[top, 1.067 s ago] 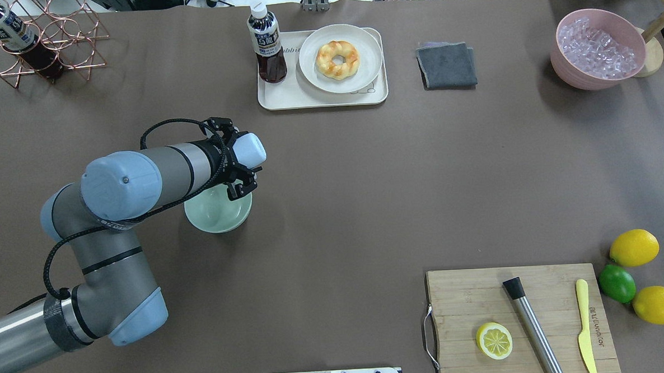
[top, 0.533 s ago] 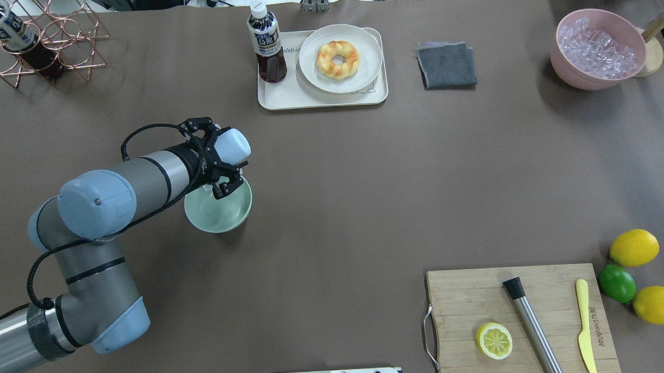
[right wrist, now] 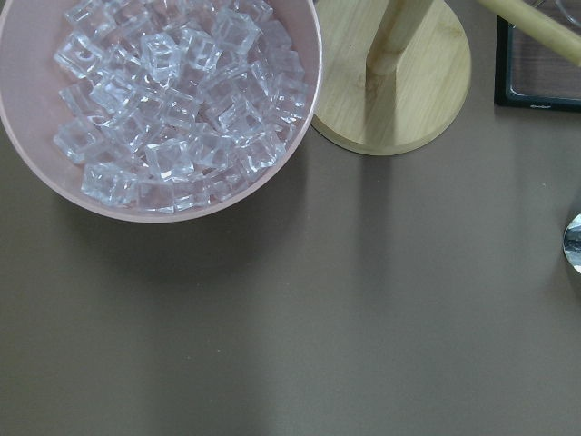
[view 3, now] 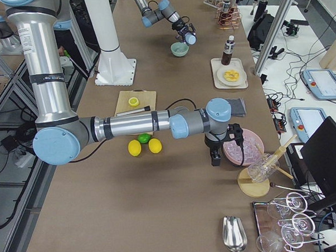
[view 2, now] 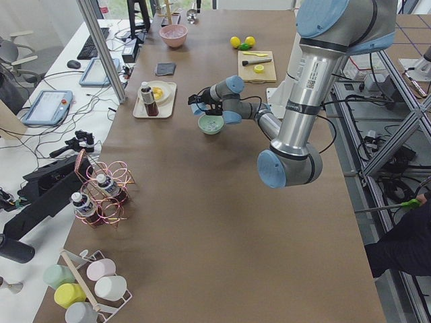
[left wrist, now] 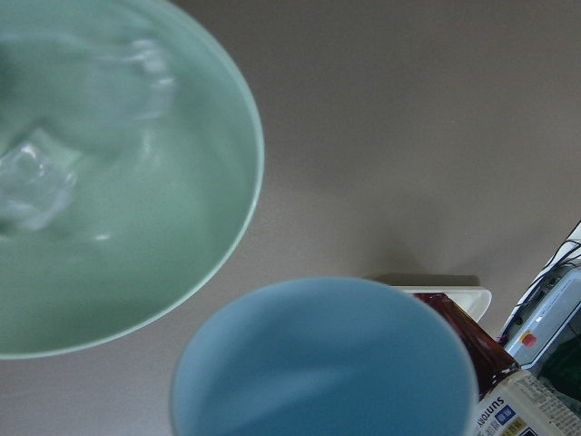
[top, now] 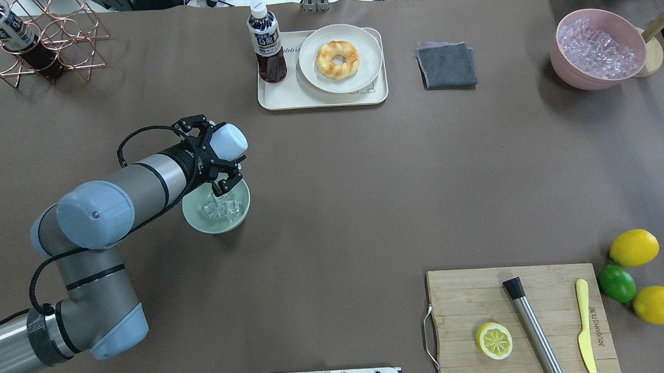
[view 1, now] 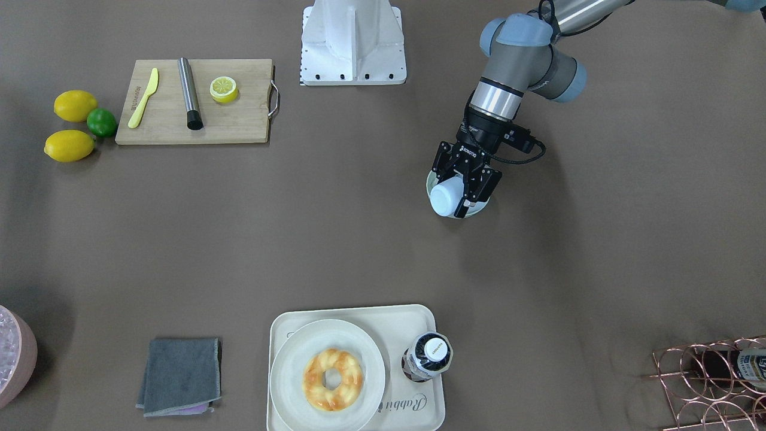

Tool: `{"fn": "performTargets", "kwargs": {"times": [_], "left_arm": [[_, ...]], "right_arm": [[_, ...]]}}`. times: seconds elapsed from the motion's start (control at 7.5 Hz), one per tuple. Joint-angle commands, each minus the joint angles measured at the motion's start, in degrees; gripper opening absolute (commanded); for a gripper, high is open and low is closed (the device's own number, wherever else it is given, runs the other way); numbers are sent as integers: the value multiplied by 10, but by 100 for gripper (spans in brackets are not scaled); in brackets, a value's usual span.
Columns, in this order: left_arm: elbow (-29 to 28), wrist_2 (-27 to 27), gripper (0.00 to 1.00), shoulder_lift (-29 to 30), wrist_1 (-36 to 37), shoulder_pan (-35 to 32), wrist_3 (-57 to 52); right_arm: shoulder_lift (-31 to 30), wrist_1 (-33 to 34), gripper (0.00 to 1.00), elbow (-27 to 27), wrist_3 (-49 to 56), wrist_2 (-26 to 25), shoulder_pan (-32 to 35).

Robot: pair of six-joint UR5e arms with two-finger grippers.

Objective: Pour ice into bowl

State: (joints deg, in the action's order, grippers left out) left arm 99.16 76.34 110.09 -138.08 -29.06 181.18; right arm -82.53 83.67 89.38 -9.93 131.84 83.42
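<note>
Cutting board (top: pixel 466 315): nearest the robot, at the 5 o'clock corner of the desk (top: pixel 365 179) in the overhead view. It carries a half lemon (top: pixel 494 340), a steel rod (top: pixel 531 326) with a black cap, and a yellow knife (top: pixel 584 325).
Whole fruit: two lemons (top: pixel 634 247) and a lime (top: pixel 616 284) lie touching, just beside the board at its 3 o'clock.
Left claw (top: pixel 218 153): its fingers are clamped on a light blue cup (top: pixel 232 139). The cup is tipped over, with its base turned up and away and its mouth toward the bowl.
Bowl (top: pixel 202 221): mint green, upright on the desk under the claw. The cup hangs over its 12 o'clock rim.
Ice (top: pixel 221 207): a few clear cubes lie inside the bowl, near its middle.
Tray (top: pixel 322 100): far side at 12 o'clock, holding a plate (top: pixel 310 69) with a doughnut (top: pixel 337 59) and a dark drink bottle (top: pixel 267 46).
Grey cloth (top: pixel 447 64): at the tray's 3 o'clock, apart from it.
Pink tub (top: pixel 574 78): far corner at 2 o'clock, full of clear cubes.
Right claw (view 3: pixel 215 157): near the pink tub, seen only from the side. Its fingers are wide apart.
</note>
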Motion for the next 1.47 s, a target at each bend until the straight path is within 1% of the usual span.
{"fn": "performTargets", "kwargs": {"times": [0.0, 0.13, 0.4, 0.53, 0.67, 0.8, 0.93, 1.07, 1.2, 1.33], "left_arm": [[5, -8, 54, 5, 7, -4, 3], [8, 13, 54, 2, 30, -17, -6], [17, 133, 54, 8, 129, -99, -24], [25, 174, 54, 8, 185, -134, -57], [40, 188, 54, 1, 263, -153, -137], [46, 210, 54, -5, 322, -187, -201], [46, 241, 54, -24, 361, -228, -261], [52, 260, 54, -44, 443, -273, -347], [48, 261, 54, -59, 498, -295, -431], [50, 255, 54, -86, 535, -306, -488]], "right_arm": [[2, 0, 99, -1, 0, 0, 0], [3, 0, 99, -1, 0, 0, 0], [3, 0, 99, 0, 0, 0, 0], [3, 0, 99, 1, 0, 1, 1], [3, 0, 99, 3, 0, 1, 1], [3, 0, 99, 3, 0, 0, 1], [1, 0, 99, 4, 0, 0, 1], [-1, 0, 99, 4, 0, 0, 1], [-3, 0, 99, 6, 0, 1, 1], [-4, 0, 99, 10, 0, 0, 1]]}}
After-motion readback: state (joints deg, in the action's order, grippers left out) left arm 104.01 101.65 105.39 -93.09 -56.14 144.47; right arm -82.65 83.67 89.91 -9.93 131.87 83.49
